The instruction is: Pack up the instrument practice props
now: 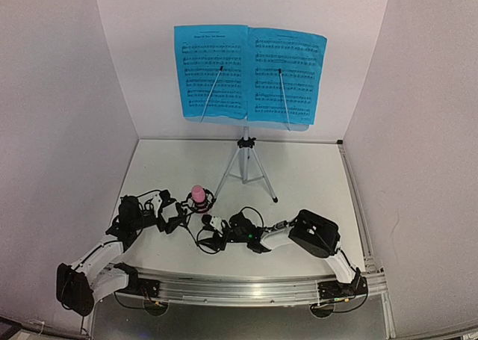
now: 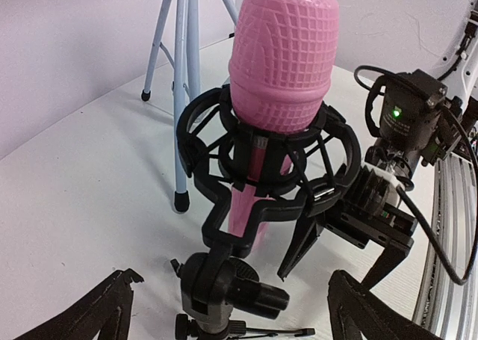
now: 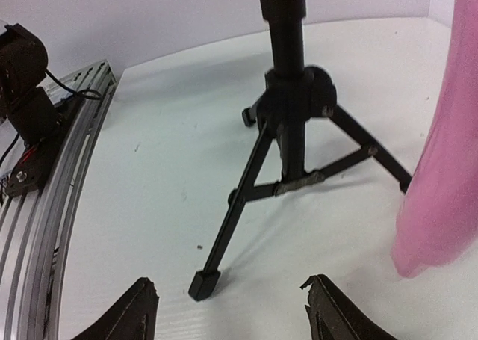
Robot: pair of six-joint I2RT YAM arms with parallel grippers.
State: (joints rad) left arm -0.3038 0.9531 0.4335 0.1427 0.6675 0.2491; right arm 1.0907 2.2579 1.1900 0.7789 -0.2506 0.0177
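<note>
Stand (image 2: 224,280): thin black tripod, legs spread on tabletop (image 2: 89,205) for balance.
Mic (image 2: 282,63): pink, grid-textured plastic, upright in stand's ring (image 2: 213,224), lower centre of overhead view.
Left hand (image 2: 231,295): open, flanking stand, gripping nothing.
Right hand (image 3: 230,288): open, facing the legs.
Pages (image 1: 250,75): blue paper, upper centre.

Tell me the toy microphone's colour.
The microphone is pink, with a grid-textured head; best in the left wrist view.
</note>
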